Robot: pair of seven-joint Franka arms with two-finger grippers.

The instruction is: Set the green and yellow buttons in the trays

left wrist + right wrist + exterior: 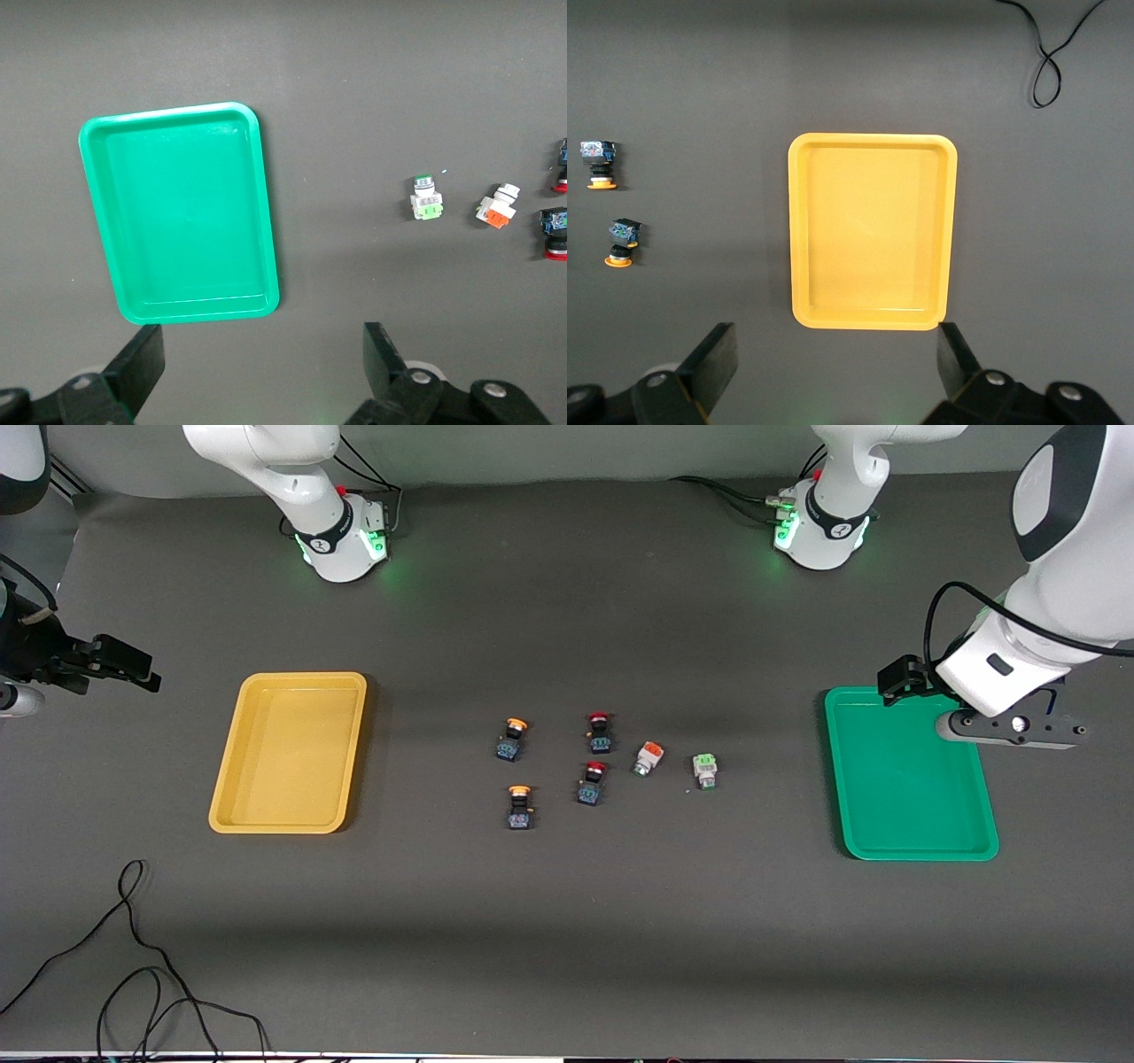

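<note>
Two yellow-capped buttons (514,740) (519,806) on black bodies lie mid-table, and the right wrist view shows them too (620,241) (601,164). A pale-green button (705,770) (426,197) on a white body lies closer to the green tray (895,779) (182,212). The yellow tray (288,753) (873,230) sits toward the right arm's end; both trays hold nothing. My left gripper (1013,728) (263,354) hangs open over the green tray's outer rim. My right gripper (835,354) is open and empty, above the table past the yellow tray.
Two red-capped black buttons (600,732) (592,782) and an orange-capped white one (648,757) lie among the task's buttons. A loose black cable (133,957) trails over the table near the front camera at the right arm's end.
</note>
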